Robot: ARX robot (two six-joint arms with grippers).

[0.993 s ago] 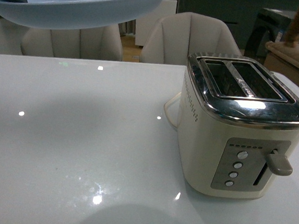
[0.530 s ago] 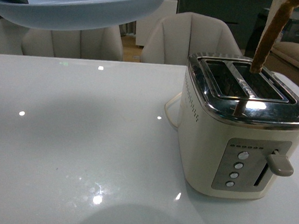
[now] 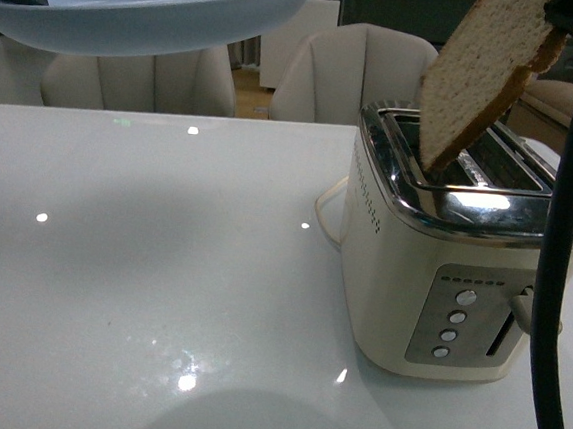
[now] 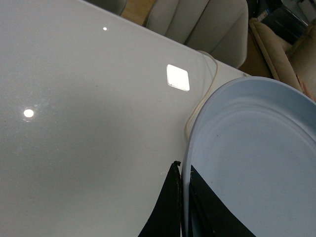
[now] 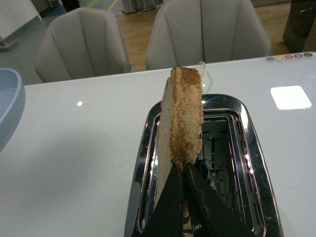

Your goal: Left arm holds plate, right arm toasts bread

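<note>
While the left gripper (image 4: 183, 177) clamps the plate (image 3: 164, 13) by its rim, the right gripper (image 5: 182, 170) pinches the bread (image 3: 479, 76), which is tilted into the toaster (image 3: 391, 284).

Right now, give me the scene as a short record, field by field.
plate: held in the air above the table; nothing on the part in view
left gripper: jaws clamped over the plate's rim
bread: tilted, lower end at the toaster's left slot, most of it above the slot
right gripper: jaws shut on the bread's crust edge
toaster: upright on the table, other slot empty
lever: up, partly behind a black cable
</note>
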